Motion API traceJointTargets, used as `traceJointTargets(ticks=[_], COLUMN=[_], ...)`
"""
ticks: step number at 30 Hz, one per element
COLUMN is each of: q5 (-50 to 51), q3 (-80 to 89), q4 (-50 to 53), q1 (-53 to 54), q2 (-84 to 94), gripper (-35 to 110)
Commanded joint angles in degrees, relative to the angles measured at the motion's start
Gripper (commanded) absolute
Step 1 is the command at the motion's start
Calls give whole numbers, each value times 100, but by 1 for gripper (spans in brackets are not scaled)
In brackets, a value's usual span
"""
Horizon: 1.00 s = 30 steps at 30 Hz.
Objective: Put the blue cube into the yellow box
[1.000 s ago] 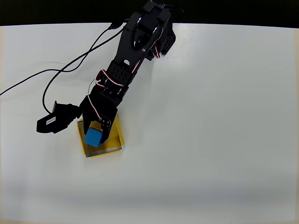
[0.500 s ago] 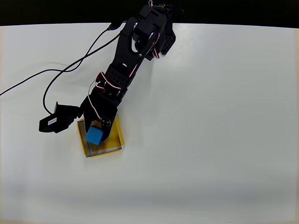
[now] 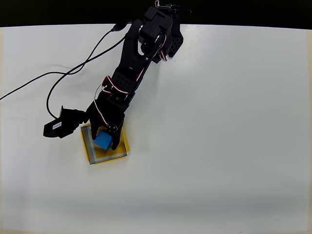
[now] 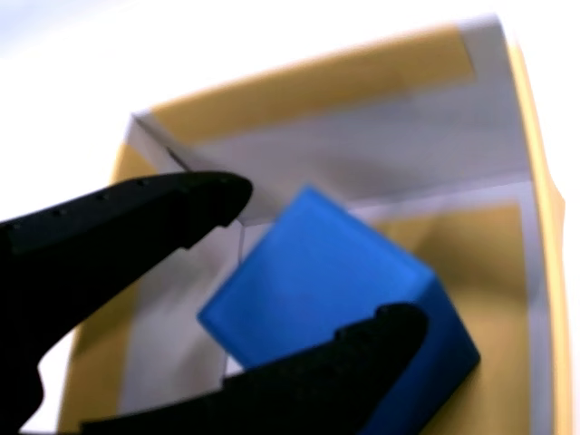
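In the wrist view the gripper (image 4: 322, 263) sits nearest the lens, its 2 black fingers blurred and cut off by the left and bottom edges. The upper finger (image 4: 136, 227) ends just short of the blue cube (image 4: 317, 290), with a sliver of tray visible between them; the lower finger crosses in front of the cube's near edge, hiding whether it touches. The fingers stand apart, wider than the cube, so they do not clamp it. The cube lies tilted inside the yellow box (image 4: 335, 77), resting near the middle of the floor; its bottom corner is hidden by the lower finger. The box's far wall and right wall show, soft and out of focus.

In the overhead view the gripper (image 3: 104, 136) covers the far half of the yellow box (image 3: 109, 157), and the blue cube (image 3: 102, 140) shows between the fingers. The black arm (image 3: 129, 73) runs away to the table's (image 3: 219, 122) far edge, cables (image 3: 63, 73) trailing left.
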Motion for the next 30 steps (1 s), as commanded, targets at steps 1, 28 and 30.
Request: traceJointTargets(ticks=[1, 28, 30], q5=[-255, -967, -809], q3=[-149, 2531, 2812], q4=[-369, 3287, 3524], q1=[0, -1354, -1521], q2=[976, 7146, 7559], gripper=[32, 0, 0])
